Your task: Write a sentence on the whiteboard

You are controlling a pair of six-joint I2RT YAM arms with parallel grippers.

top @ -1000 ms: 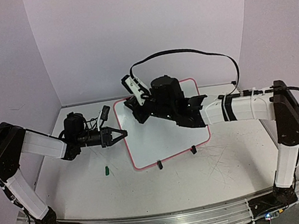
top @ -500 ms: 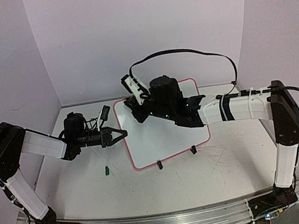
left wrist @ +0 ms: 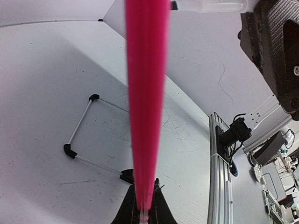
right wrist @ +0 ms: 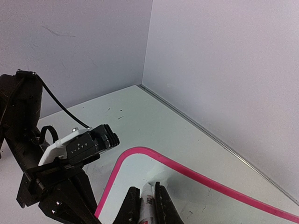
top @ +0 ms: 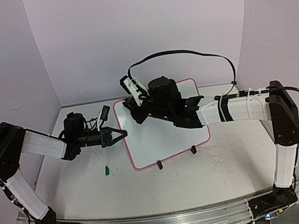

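The whiteboard, white with a pink-red frame, lies tilted on the table with two black clip feet at its near edge. My left gripper is shut on its left edge. In the left wrist view the frame runs up from between the left gripper's jaws. My right gripper reaches over the board's upper left part, shut on a white marker. The marker's tip rests on the board just inside the rounded corner of the frame. The sentence is hidden: the right arm covers the board's upper part, and the bare lower part is white.
A small green cap lies on the table near the board's lower left corner. The walls of the booth stand close behind and at both sides. A black cable arches above the right arm. The table surface carries faint scratches.
The right arm's elbow has drifted slightly to the left, while its gripper stays at the board's upper left corner. The left arm and the board have not moved.
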